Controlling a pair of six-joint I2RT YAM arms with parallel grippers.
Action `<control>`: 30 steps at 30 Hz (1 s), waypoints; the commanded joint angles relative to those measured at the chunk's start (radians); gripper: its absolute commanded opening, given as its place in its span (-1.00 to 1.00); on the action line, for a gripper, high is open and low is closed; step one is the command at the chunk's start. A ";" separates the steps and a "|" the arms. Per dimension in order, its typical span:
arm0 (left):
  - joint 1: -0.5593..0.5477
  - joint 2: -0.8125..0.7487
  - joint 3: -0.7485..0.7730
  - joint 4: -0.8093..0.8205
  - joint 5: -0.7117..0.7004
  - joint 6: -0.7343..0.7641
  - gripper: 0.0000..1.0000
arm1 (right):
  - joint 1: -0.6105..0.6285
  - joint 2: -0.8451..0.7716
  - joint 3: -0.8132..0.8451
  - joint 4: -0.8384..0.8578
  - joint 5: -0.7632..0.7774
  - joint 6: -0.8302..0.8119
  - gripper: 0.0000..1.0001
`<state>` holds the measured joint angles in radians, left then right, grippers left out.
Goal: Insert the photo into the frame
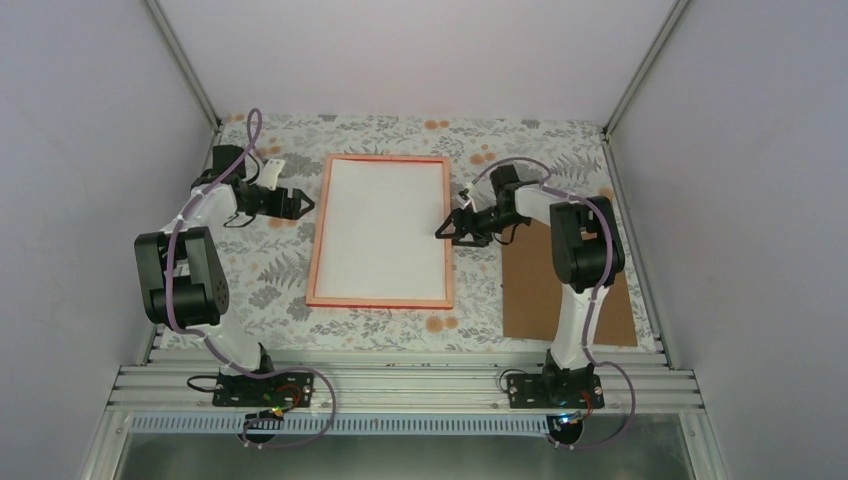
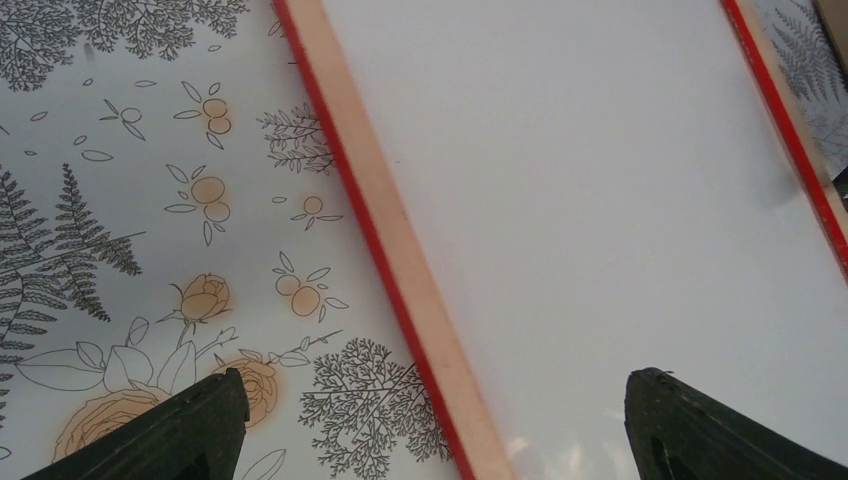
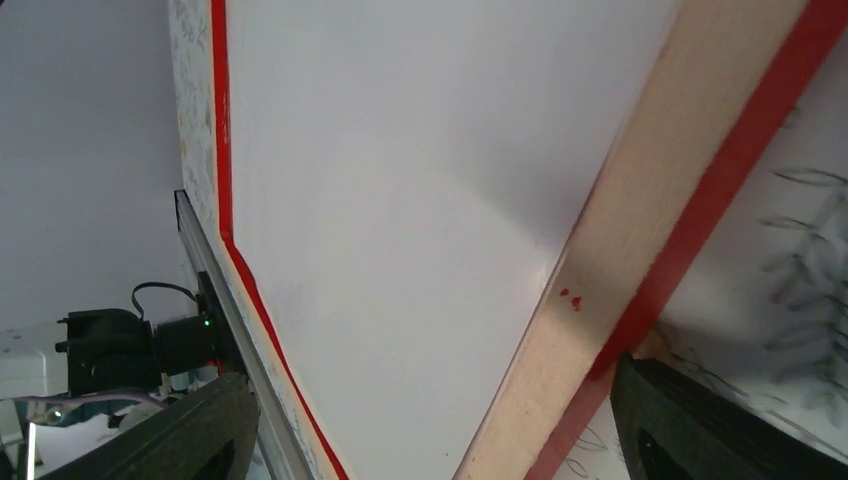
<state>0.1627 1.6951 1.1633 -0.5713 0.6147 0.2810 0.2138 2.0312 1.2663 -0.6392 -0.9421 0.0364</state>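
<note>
While you look down from the top camera, note that the frame (image 1: 317, 238) lies flat on the floral tablecloth (image 1: 268, 272) between the two arms, its paler back up, and the photo (image 1: 380, 225) fills its opening with the plain white side showing. The left gripper (image 1: 305, 205) hangs just beside the frame's left rim near the far end, and the right gripper (image 1: 443, 228) sits at the right rim. The brown backing board (image 1: 540, 292) lies apart from the frame, on the cloth under the right arm. From the left wrist you see the left gripper (image 2: 437, 380) spread wide and holding nothing, one finger over the tablecloth (image 2: 150, 200) and the other over the photo (image 2: 600, 200), with the frame (image 2: 400, 230) rim running between them. From the right wrist the right gripper (image 3: 425, 385) is likewise wide apart and empty. It straddles the frame (image 3: 640, 200) rim, and the photo (image 3: 400, 180) takes up most of that view. You appear to be at the seating step: the print looks laid into the recess, and both grippers are free of it. You cannot tell from these views whether every edge sits down inside the rim. Your next move calls for a light check along the edges, pressing flat rather than pinching, so the paper is neither creased nor lifted out, and keeping the frame from sliding on the cloth.
</note>
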 commanded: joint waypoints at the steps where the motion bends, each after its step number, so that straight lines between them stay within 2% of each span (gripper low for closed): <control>1: -0.009 -0.049 0.037 -0.006 0.041 0.028 0.88 | 0.009 -0.045 0.067 -0.017 -0.005 -0.060 0.77; 4: -0.063 -0.088 0.052 -0.016 0.040 0.054 0.88 | -0.038 -0.128 0.082 -0.121 0.061 -0.195 0.80; 7: -0.166 -0.113 0.060 -0.003 0.035 0.031 0.89 | -0.131 -0.203 0.086 -0.249 0.122 -0.348 0.80; 11: -0.356 -0.136 0.055 0.094 -0.010 -0.084 0.98 | -0.308 -0.302 0.078 -0.403 0.208 -0.498 0.99; 15: -0.544 -0.111 0.096 0.181 -0.078 -0.134 1.00 | -0.509 -0.358 0.065 -0.497 0.318 -0.607 1.00; 18: -0.630 -0.090 0.147 0.194 -0.122 -0.114 1.00 | -0.638 -0.408 0.053 -0.535 0.393 -0.686 1.00; 23: -0.665 -0.095 0.214 0.267 -0.232 -0.067 1.00 | -0.827 -0.419 0.054 -0.566 0.476 -0.775 1.00; 25: -0.663 -0.060 0.239 0.339 -0.374 -0.082 1.00 | -0.885 -0.409 0.052 -0.553 0.522 -0.799 1.00; 26: -0.655 -0.027 0.288 0.325 -0.392 -0.070 1.00 | -0.908 -0.402 0.049 -0.539 0.548 -0.806 1.00; 27: -0.636 0.018 0.353 0.264 -0.317 -0.043 1.00 | -0.928 -0.394 0.045 -0.521 0.574 -0.811 1.00; 28: -0.603 0.060 0.418 0.217 -0.183 -0.031 1.00 | -0.946 -0.388 0.041 -0.504 0.597 -0.817 1.00; 29: -0.574 0.089 0.449 0.211 -0.066 -0.063 1.00 | -0.966 -0.380 0.035 -0.482 0.617 -0.822 1.00; 30: -0.562 0.104 0.454 0.232 -0.023 -0.112 1.00 | -0.978 -0.375 0.026 -0.460 0.635 -0.826 1.00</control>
<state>-0.4725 1.7035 1.5196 -0.3435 0.4007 0.2092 -0.7116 1.6348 1.3212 -1.1526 -0.4225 -0.7181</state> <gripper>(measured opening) 0.999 0.997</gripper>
